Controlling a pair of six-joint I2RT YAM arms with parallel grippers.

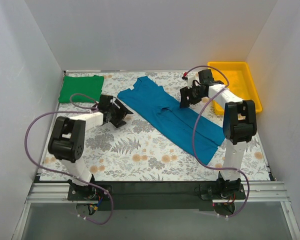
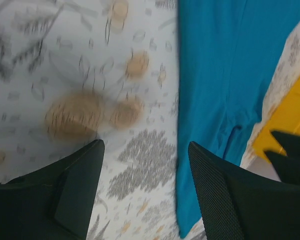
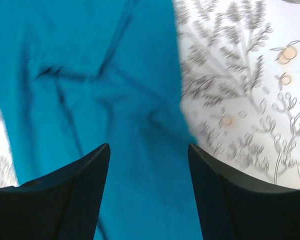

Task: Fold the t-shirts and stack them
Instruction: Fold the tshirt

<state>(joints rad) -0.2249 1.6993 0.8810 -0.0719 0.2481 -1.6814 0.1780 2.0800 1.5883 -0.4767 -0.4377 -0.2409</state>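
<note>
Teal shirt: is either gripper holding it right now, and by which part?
Nothing is held. The right gripper is open above the teal shirt, which lies loose on the table. The left gripper is open over the tablecloth beside it.

1. No text, brand, number or sign can be read in any view.
2. The teal t-shirt [image 1: 165, 117] and the green t-shirt [image 1: 81, 88] show only plain cloth.
3. The tablecloth [image 1: 135, 147] carries a fern-and-flower print without lettering; both wrist views are blurred.
</note>
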